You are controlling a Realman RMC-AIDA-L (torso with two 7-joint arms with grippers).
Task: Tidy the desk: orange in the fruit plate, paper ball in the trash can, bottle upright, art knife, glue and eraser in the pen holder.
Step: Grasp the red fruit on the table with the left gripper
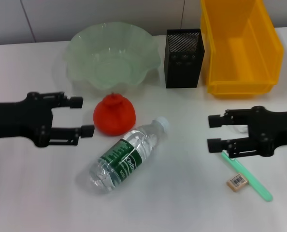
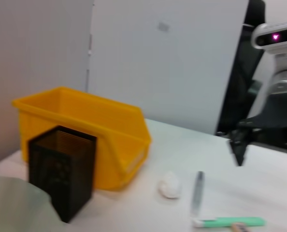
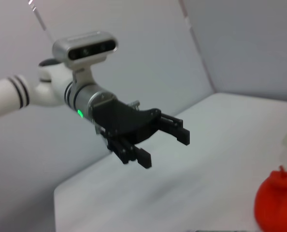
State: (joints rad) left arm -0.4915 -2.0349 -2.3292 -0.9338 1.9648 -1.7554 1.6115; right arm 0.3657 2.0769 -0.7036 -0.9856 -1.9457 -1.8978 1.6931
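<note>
Left pincer (image 1: 81, 116) hangs over the white worktop (image 1: 182, 203) with its fingers spread apart, nothing between them, just left of the orange (image 1: 114, 114). The orange sits on the worktop, near side of the fruit plate (image 1: 112, 55), not in it. The bottle (image 1: 127, 156) lies on its side (cap pointing far-right), its cap end close beside the orange.

Over on the right, the right pincer (image 1: 214, 133) is also released and empty, hovering above the far end of a green-handled tool (image 1: 247, 176). The eraser (image 1: 237, 181) lies just beside that tool on its left. The pen holder (image 1: 183, 58) stands upright between the fruit plate and the trash can (image 1: 240, 46). From the left wrist view, the paper ball (image 2: 170, 185) rests on the worktop near the trash can.
</note>
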